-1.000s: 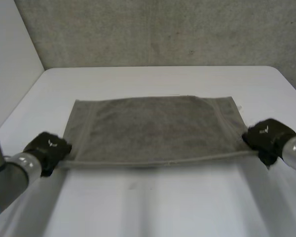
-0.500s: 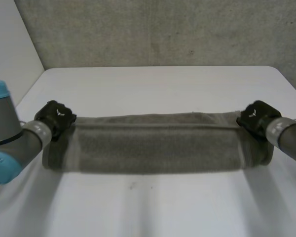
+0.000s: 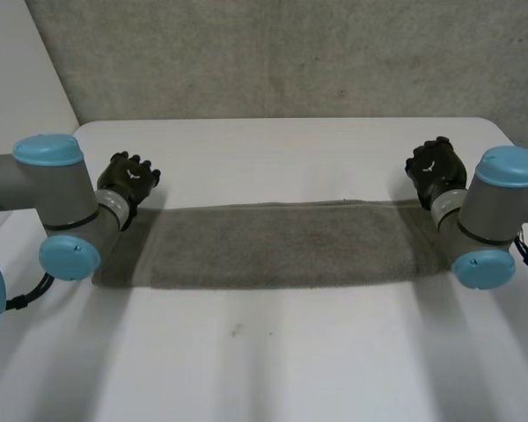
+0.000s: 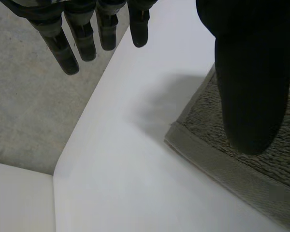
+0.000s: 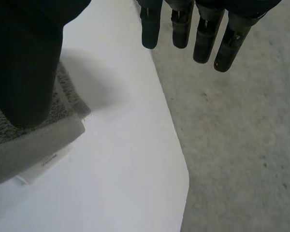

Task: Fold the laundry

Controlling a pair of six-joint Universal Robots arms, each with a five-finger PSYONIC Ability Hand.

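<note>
A grey towel point(image 3: 282, 246) lies folded in half as a long flat strip across the white table point(image 3: 273, 369). My left hand point(image 3: 129, 180) hovers just beyond the strip's far left corner, fingers straight and apart from the thumb, holding nothing. In the left wrist view the towel's banded corner point(image 4: 217, 164) lies under the thumb of that hand point(image 4: 251, 77). My right hand point(image 3: 436, 167) hovers beyond the far right corner, likewise open and empty. The right wrist view shows the towel's corner point(image 5: 34, 145) with a small label beneath the thumb of my right hand point(image 5: 24, 63).
The table's far edge runs close behind both hands, with grey concrete floor point(image 3: 290, 61) beyond it. A white panel point(image 3: 18, 88) stands along the table's left side. Bare tabletop point(image 3: 264, 149) lies between the towel and the far edge, and more in front of the towel.
Both hands carried the towel's near edge over to its far edge, folding it in half. They then let go and rose off the far corners with fingers spread.
</note>
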